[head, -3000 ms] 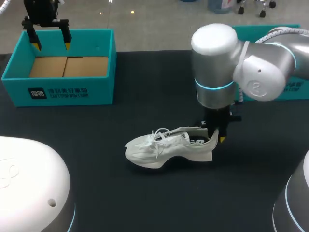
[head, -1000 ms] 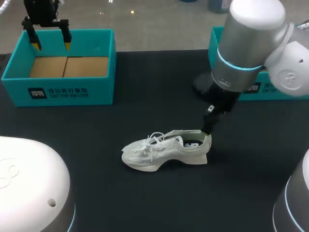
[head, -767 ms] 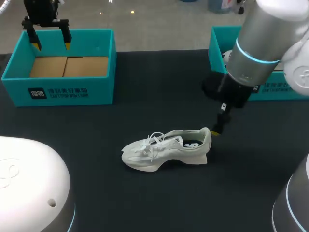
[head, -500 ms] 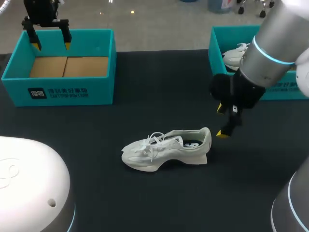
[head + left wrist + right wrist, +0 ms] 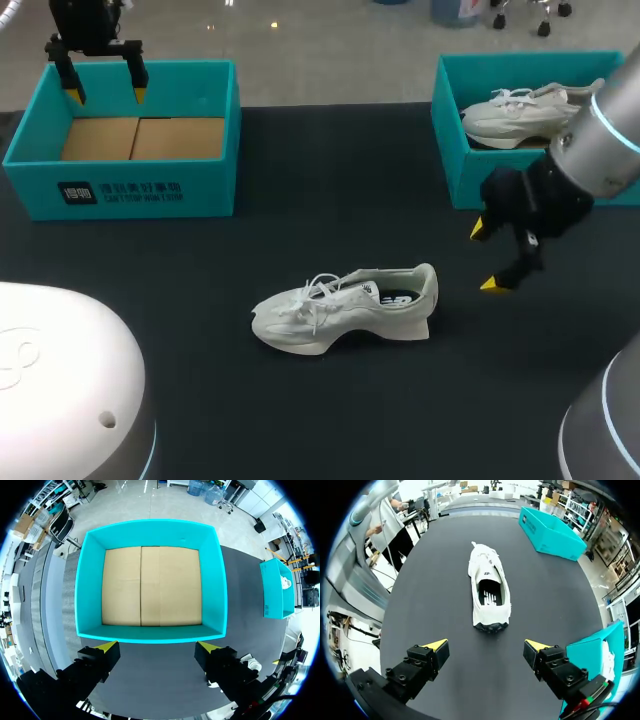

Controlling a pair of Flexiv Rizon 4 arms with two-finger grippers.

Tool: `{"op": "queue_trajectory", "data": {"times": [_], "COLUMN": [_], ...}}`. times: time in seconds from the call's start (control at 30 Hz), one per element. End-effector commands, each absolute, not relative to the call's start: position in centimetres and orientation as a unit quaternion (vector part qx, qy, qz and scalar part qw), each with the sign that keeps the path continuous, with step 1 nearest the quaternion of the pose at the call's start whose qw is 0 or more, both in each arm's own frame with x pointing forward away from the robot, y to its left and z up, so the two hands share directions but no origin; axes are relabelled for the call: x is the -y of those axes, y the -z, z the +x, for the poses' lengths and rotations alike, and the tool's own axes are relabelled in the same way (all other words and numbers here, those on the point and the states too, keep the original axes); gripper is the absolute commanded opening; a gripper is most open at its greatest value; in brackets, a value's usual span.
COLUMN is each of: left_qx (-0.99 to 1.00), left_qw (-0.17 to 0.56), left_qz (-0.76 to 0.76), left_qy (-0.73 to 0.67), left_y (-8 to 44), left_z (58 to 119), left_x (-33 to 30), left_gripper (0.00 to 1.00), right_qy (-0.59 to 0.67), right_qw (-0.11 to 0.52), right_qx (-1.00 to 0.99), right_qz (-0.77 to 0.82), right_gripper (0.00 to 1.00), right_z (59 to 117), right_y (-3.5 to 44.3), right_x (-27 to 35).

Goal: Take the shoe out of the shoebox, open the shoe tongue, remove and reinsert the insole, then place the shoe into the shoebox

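White shoe (image 5: pixel 345 308) stands on its sole mid-table, out of the box, heel toward my right claw (image 5: pixel 487 258), which hangs spread and empty just behind it. An insole shows seated inside, so I judge boxing the shoe is the main step left. My left claw (image 5: pixel 106 95), also spread, hovers over the empty teal shoebox's (image 5: pixel 150 190) rim. Bare black table (image 5: pixel 300 230) rings the shoe. A second teal box (image 5: pixel 450 150), holding another shoe, stands near my right arm.
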State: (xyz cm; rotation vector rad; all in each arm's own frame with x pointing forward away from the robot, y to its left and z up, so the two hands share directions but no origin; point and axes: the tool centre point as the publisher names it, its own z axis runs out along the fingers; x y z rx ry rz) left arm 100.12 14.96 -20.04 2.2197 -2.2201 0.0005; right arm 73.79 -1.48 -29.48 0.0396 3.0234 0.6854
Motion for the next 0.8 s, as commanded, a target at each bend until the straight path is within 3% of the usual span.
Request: {"op": "queue_trajectory", "data": {"times": [0.03,0.5,0.8], "left_qx": [0.707,0.707,0.707], "left_qw": [0.001,0.001,0.001], "left_qz": [0.707,0.707,0.707], "left_qy": [0.0,0.0,0.0], "left_y": [20.0,20.0,20.0], "left_z": [100.1,100.1,100.1], "left_x": [-15.0,-15.0,-15.0], "left_gripper": [1.0,1.0,1.0], "right_qy": [-0.41,-0.455,-0.472], "right_qw": [0.031,-0.001,-0.006], "right_qx": [-0.912,-0.89,-0.881], "right_qz": [0.0,-0.028,-0.026], "right_gripper": [1.0,1.0,1.0], "right_z": [73.6,74.4,74.2], "right_y": [31.3,36.1,36.7], "right_x": [2.0,-1.2,-4.0]}}
